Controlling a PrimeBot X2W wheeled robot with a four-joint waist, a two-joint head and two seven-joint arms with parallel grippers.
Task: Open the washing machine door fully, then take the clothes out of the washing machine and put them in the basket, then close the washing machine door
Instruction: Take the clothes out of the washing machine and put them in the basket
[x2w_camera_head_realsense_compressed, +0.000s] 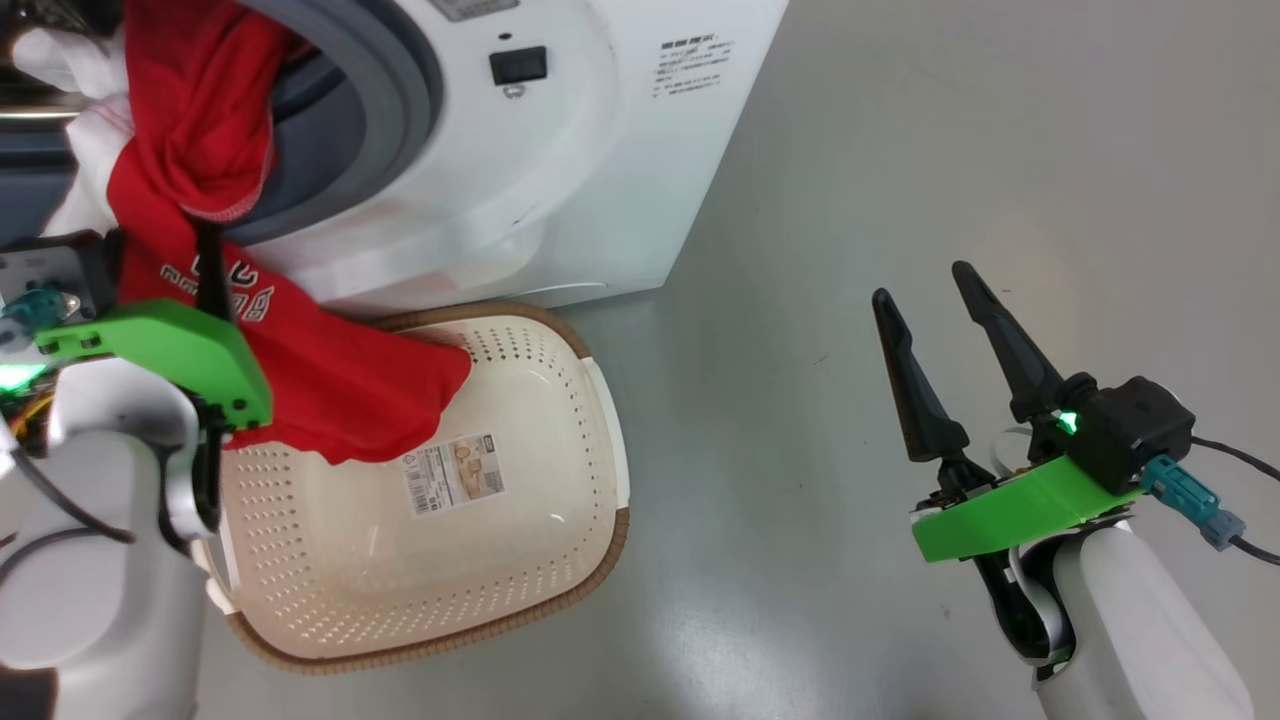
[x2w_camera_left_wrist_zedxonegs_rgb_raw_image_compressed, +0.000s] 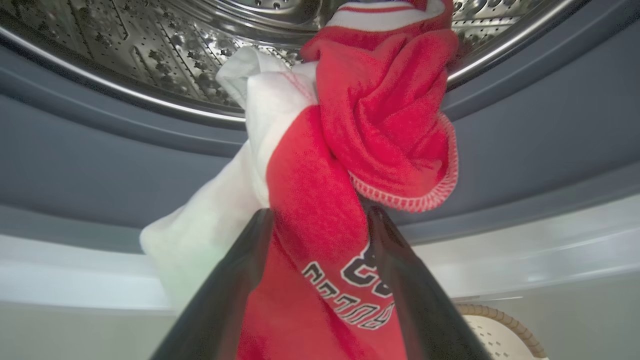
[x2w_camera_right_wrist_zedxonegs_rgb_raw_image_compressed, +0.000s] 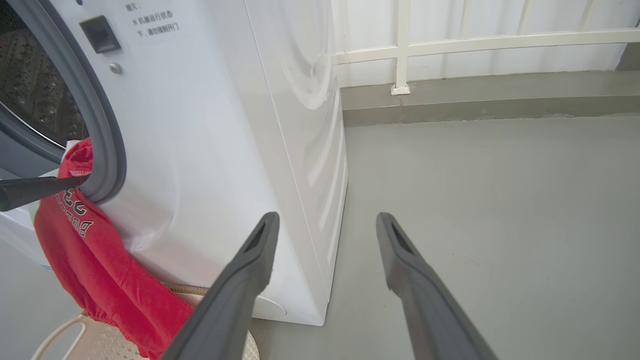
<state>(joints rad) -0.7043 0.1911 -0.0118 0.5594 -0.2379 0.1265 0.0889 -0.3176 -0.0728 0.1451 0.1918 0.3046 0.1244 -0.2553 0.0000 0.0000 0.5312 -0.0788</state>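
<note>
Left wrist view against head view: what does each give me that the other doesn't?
Left wrist view: the perforated steel drum, and the left gripper open with the red garment passing between its fingers. Head view: the paper label in the basket, and the right gripper open above the floor. Both: the red garment hanging from the washing machine over the grey rubber ring, the white cloth, the basket.

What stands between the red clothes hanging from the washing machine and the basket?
Nothing visible. The red clothes hang over the grey ring, and their lower end already lies over the basket. The left gripper straddles them, open.
</note>
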